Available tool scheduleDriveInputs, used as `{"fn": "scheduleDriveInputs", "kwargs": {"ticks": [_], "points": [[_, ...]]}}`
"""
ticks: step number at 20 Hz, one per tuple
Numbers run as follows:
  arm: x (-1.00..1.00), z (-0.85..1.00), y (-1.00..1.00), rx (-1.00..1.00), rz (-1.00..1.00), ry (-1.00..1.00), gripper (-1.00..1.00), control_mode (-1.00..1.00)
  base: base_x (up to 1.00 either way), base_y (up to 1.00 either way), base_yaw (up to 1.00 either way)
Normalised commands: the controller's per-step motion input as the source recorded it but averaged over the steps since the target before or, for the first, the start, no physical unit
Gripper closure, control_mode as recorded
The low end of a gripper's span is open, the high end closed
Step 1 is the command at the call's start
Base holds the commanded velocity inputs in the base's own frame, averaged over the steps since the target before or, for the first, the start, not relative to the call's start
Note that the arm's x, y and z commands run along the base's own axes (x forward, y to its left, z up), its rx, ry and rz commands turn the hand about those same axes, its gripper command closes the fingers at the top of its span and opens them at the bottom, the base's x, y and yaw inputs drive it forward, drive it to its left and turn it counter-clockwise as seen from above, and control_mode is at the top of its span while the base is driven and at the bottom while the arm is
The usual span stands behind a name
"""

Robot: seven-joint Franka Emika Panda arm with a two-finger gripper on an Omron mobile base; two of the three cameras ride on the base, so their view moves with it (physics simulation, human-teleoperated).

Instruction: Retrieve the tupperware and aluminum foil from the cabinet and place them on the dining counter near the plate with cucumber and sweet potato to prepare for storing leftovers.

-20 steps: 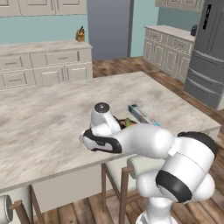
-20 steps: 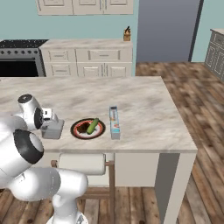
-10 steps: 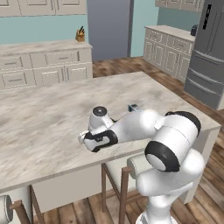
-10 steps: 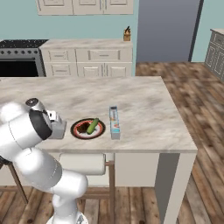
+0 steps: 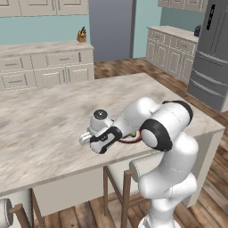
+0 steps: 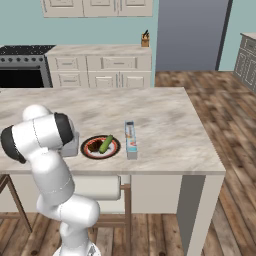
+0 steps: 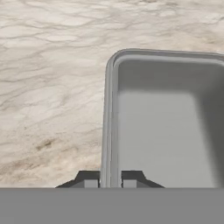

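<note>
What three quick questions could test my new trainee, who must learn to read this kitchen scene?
1. True or false: the aluminum foil lies on the dining counter.
2. What holds the cucumber? A plate, B tupperware, C bare counter.
3. What is the gripper pinching?

Key:
1. True.
2. A, the plate, beside the sweet potato.
3. The rim of the empty tupperware, which sits on the counter.
</note>
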Motion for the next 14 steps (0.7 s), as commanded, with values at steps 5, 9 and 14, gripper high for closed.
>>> {"fn": "scheduleDriveInputs", "kwargs": {"ticks": [5, 9, 14], "points": [[0.00, 0.26, 0.17, 0.00, 0.00, -0.01, -1.00, -1.00, 0.00, 0.00, 0.00], [0.00, 0.78, 0.06, 0.00, -0.03, 0.00, -1.00, -1.00, 0.00, 0.00, 0.00], [-0.11, 0.92, -0.07, 0.00, -0.08, 0.00, -1.00, -1.00, 0.00, 0.00, 0.00]]}}
